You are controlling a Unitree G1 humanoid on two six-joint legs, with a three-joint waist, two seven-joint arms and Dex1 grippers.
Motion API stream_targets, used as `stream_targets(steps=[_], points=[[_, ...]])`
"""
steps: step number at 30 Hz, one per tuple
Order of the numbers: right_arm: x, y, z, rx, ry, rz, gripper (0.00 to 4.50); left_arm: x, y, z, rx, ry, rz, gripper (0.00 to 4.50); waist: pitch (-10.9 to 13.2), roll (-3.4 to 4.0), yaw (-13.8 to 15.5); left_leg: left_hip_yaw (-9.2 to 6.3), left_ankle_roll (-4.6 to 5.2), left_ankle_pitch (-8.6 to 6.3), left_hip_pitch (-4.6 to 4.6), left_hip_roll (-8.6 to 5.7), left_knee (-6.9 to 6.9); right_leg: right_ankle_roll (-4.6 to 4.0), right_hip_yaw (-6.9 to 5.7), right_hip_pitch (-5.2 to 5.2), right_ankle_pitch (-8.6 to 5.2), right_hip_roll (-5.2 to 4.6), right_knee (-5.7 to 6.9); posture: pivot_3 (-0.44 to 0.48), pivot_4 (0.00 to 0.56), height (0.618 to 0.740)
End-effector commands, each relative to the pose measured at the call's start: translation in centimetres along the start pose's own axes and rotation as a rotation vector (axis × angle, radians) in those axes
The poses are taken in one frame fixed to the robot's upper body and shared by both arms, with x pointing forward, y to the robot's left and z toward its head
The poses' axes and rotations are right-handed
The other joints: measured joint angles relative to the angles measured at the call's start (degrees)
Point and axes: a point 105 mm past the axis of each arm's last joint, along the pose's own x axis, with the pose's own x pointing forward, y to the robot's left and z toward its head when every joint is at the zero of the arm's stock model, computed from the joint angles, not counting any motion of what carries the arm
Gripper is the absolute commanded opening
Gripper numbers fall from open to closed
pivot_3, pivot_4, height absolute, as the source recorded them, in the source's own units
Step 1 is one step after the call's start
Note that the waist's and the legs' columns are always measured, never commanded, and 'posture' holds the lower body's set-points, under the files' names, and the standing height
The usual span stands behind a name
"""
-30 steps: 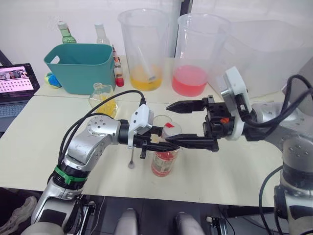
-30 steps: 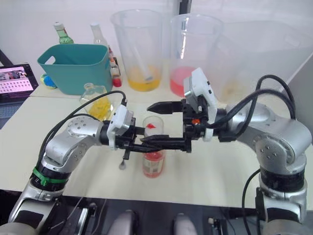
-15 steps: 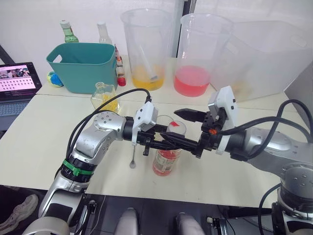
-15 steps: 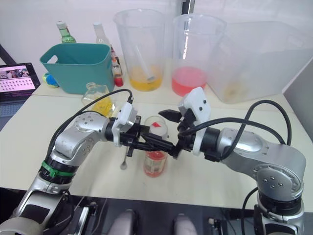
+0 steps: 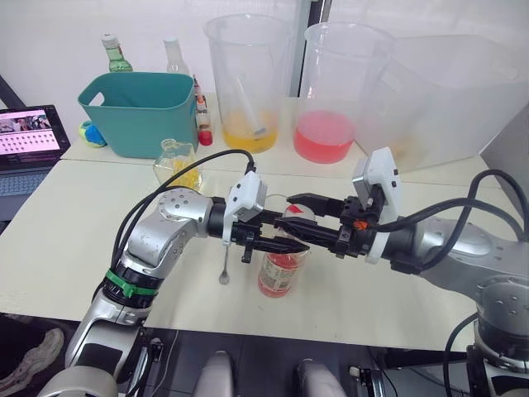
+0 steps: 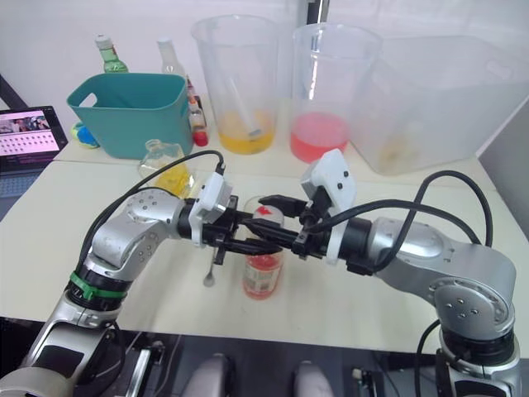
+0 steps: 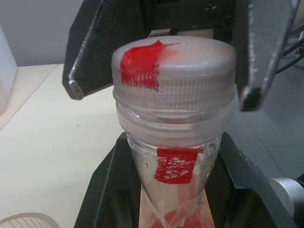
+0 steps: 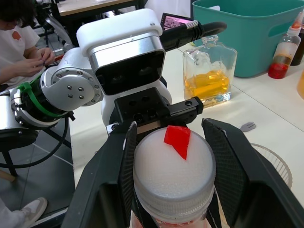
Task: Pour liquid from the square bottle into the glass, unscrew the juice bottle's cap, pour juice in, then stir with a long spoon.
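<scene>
Left eye view is showing the juice bottle standing upright on the bench, with the left end effector gripping it just under the cap, fingers pressing the neck from both sides. Facing it, the right end effector is closing around the cap, its two fingers sitting just beside the cap's ribbed rim; contact cannot be told. Behind the cap, the glass is standing. The long spoon is lying beneath the left end effector, and the square bottle is sitting beyond it.
</scene>
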Motion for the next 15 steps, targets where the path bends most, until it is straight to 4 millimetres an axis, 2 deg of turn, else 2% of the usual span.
stream_targets(steps=[1, 6, 10, 15], points=[[0.75, 1.31, 0.19, -0.075, 0.015, 0.125, 1.7, -0.1, 0.24, -0.93, -0.015, 0.059, 0.043, 1.4, 0.0, 0.0, -0.12, 0.0, 0.0, 0.0, 0.01, 0.01, 0.0, 0.0, 0.0, 0.0, 0.0, 0.01, 0.0, 0.0, 0.15, 0.726], [0.81, 1.67, -0.49, -0.226, 0.092, 0.334, 1.7, -0.55, 0.14, -0.84, -0.014, 0.072, 0.06, 1.4, 0.01, 0.01, -0.26, 0.0, 0.0, 0.0, 0.03, 0.02, 0.0, 0.01, -0.01, 0.0, 0.0, 0.01, -0.01, 0.0, 0.15, 0.726], [0.59, 1.3, -0.47, -0.278, 0.114, 0.472, 1.7, -0.7, 0.11, -0.82, -0.012, 0.077, 0.074, 1.4, 0.01, 0.03, -0.41, 0.01, 0.0, 0.0, 0.06, 0.06, 0.0, 0.01, -0.02, 0.03, -0.01, 0.04, -0.02, 0.0, 0.15, 0.726], [0.55, 0.74, -0.32, -0.311, 0.124, 0.531, 1.7, -0.78, 0.01, -0.87, -0.014, 0.08, 0.086, 1.4, 0.01, 0.03, -0.42, 0.01, 0.0, 0.0, 0.05, 0.05, 0.0, 0.01, -0.02, 0.03, 0.0, 0.03, 0.0, 0.0, 0.15, 0.726]])
